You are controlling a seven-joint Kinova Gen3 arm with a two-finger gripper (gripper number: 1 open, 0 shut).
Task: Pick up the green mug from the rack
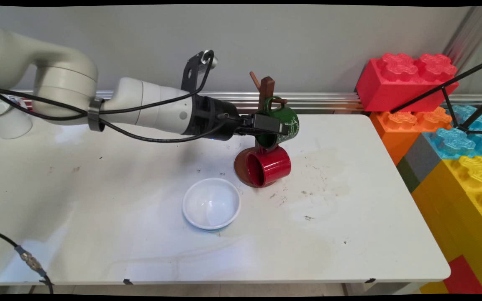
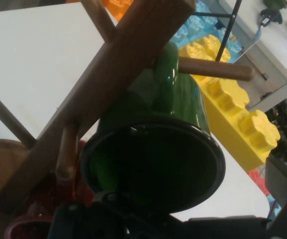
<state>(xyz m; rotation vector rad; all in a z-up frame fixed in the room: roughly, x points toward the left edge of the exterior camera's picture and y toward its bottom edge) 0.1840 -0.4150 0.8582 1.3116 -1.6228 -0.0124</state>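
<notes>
- Nearest the camera lay the white worktop [image 1: 349, 234], the largest thing in the main view, its surface smudged with dark marks right of centre; a cable ran over its near left corner.
- Beyond the worktop's right edge stood a stack of big toy bricks [image 1: 467, 175]: red on top by the wall, orange and blue under it, yellow nearest; a black tripod's legs crossed in front of them.
- From the left reached the white arm [image 1: 140, 104], level above the worktop, black cables looped under it.
- At the far middle of the worktop stood a wooden mug tree [image 1: 266, 85] on a round brown base, its pegs slanting out from the post.
- Near the middle of the worktop, in front of the mug tree and apart from it, sat a white bowl [image 1: 211, 203], upright.
- On the tree hung a green mug [image 1: 285, 121], handle over an upper peg, mouth turned toward the arm; in the hand view its dark rim [image 2: 153, 164] filled the middle.
- Below it hung a red mug [image 1: 268, 166] by its handle from a lower peg, mouth facing left.
- Smallest, the black hand [image 1: 270, 127] sat at the green mug's rim; whether it was clamped on the rim I could not tell.
</notes>
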